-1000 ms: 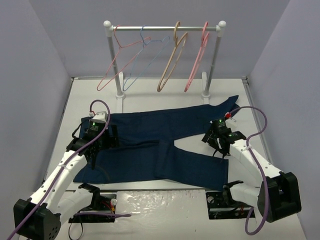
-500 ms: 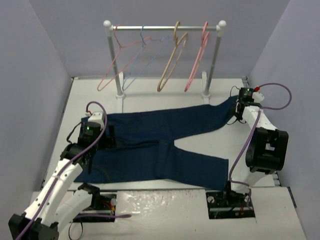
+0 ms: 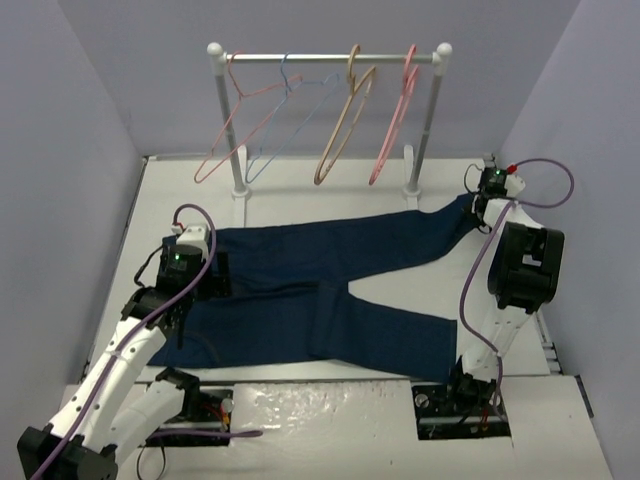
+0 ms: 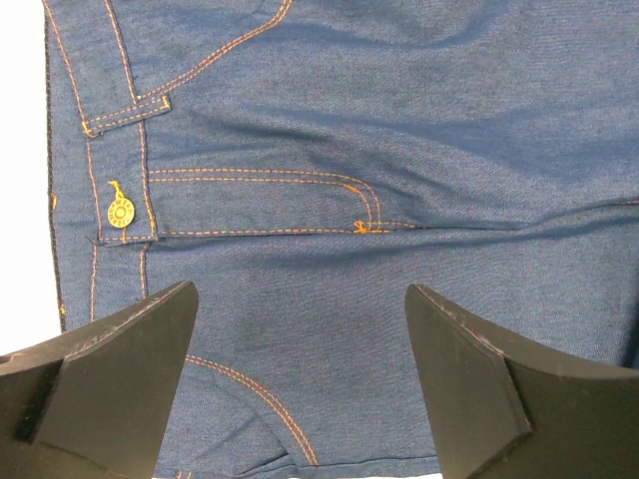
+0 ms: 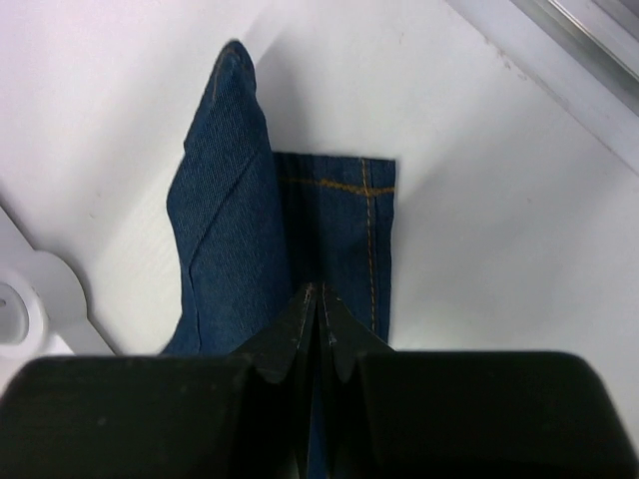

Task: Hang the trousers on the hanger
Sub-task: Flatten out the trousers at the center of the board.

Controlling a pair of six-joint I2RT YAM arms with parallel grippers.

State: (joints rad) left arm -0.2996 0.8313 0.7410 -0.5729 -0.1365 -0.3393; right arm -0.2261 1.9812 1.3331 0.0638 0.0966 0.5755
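- Nearest, on the left: left hand (image 4: 300, 319) spread wide above the waist part of the trousers (image 3: 300, 270), over the pocket seams and the brass button (image 4: 120, 213); nothing gripped.
- Trousers flat on the table (image 3: 330, 185), waist to the left, both legs to the right, well apart from the hanger.
- Further, on the right: right hand (image 5: 318, 299) closed tight on the hem of the far leg; cloth folded up beside the tips, so most probably pinched.
- At the back: tan hanger (image 3: 340, 130) hanging on the rail (image 3: 330, 57), just left of a pink hanger (image 3: 393, 125); not yet touched.
- Step in hand, as judged: taking hold of the garment.
- Next move: close the left hand on the waistband, then lift both ends evenly, without dragging the cloth.
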